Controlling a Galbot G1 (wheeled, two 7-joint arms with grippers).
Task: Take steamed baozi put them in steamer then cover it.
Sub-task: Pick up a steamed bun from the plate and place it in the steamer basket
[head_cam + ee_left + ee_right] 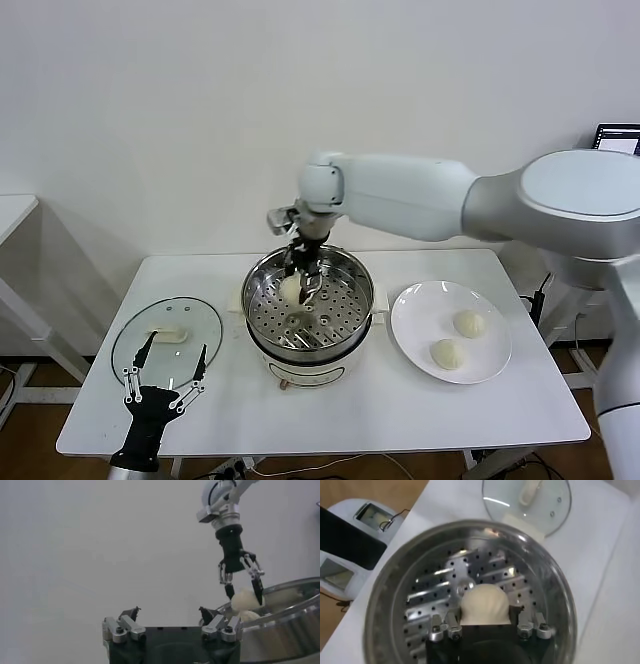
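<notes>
The steamer [345, 335] stands mid-table, its perforated tray [435, 585] showing inside. My right gripper [301, 287] reaches down into it, shut on a cream-white baozi [291, 289] held just above the tray; the bun also shows in the right wrist view [485, 602] and the left wrist view [242, 601]. Two more baozi [468, 323] [447, 352] lie on the white plate [415, 312]. The glass cover [165, 335] lies flat on the table to the left of the steamer. My left gripper [165, 377] hangs open and empty over the cover's front edge.
The table's front edge runs below my left gripper's fingers. A low white table [15, 215] stands at the far left. Equipment on the floor [350, 545] shows beyond the table's edge in the right wrist view.
</notes>
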